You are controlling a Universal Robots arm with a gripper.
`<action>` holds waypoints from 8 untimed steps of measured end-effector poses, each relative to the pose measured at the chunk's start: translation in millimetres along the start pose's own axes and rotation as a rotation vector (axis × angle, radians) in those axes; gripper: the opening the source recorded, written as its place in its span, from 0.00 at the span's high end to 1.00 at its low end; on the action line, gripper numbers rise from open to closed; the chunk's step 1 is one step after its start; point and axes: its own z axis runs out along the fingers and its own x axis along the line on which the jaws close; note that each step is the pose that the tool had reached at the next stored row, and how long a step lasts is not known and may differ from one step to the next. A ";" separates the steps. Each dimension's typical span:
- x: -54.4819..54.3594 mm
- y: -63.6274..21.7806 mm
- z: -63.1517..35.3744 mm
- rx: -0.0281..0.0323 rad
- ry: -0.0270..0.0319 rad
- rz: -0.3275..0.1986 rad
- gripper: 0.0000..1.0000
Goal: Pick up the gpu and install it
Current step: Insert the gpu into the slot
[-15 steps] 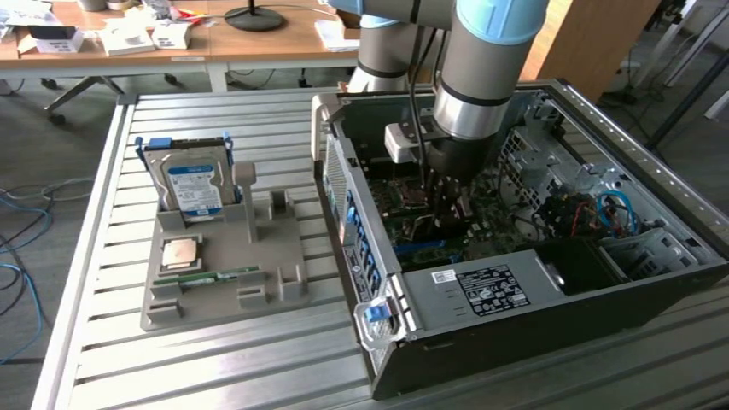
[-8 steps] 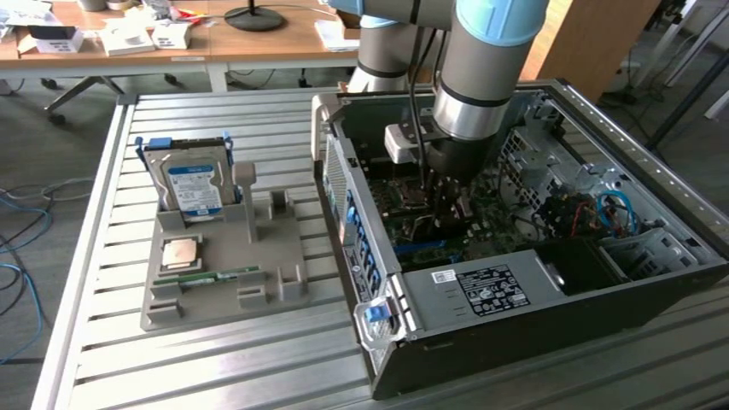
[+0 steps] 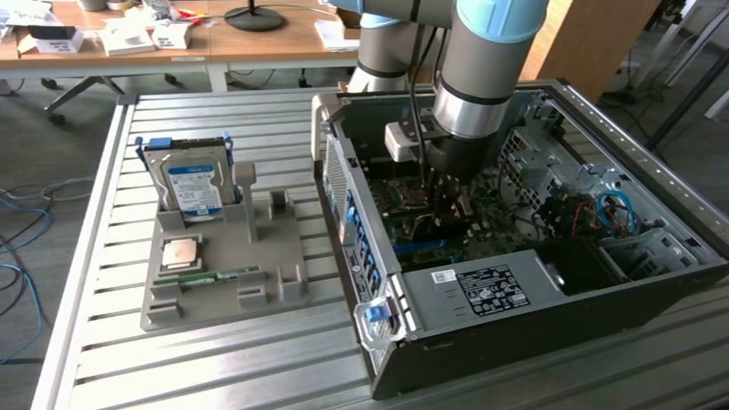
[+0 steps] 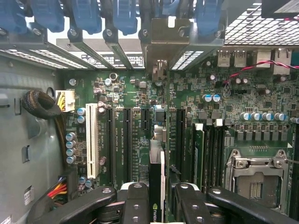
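Claw (image 4: 161, 198) clamped on gpu (image 4: 154, 175), held edge-on, seemingly just above the motherboard (image 4: 126, 93).

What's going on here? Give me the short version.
The robot arm reaches down into the open computer case. Its gripper is shut on the gpu, holding it edge-on over the expansion slots of the motherboard. Whether the card is seated in a slot cannot be told. On the exterior view's left, the hard drive and the memory stick sit in the tray.
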 end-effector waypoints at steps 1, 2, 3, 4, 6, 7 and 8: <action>0.0 0.0 -0.1 0.0003 -0.0002 0.000 0.74; -0.1 0.1 -0.1 0.0008 -0.0003 0.000 0.74; -0.1 0.4 0.0 0.0017 -0.0003 0.000 0.74; 0.0 0.6 0.1 0.0027 -0.0002 0.000 0.74; 0.1 0.8 0.5 0.0034 0.0000 0.000 0.74; 0.1 0.8 0.5 0.0034 0.0001 0.000 0.74; 0.1 0.8 0.5 0.0035 0.0001 0.000 0.74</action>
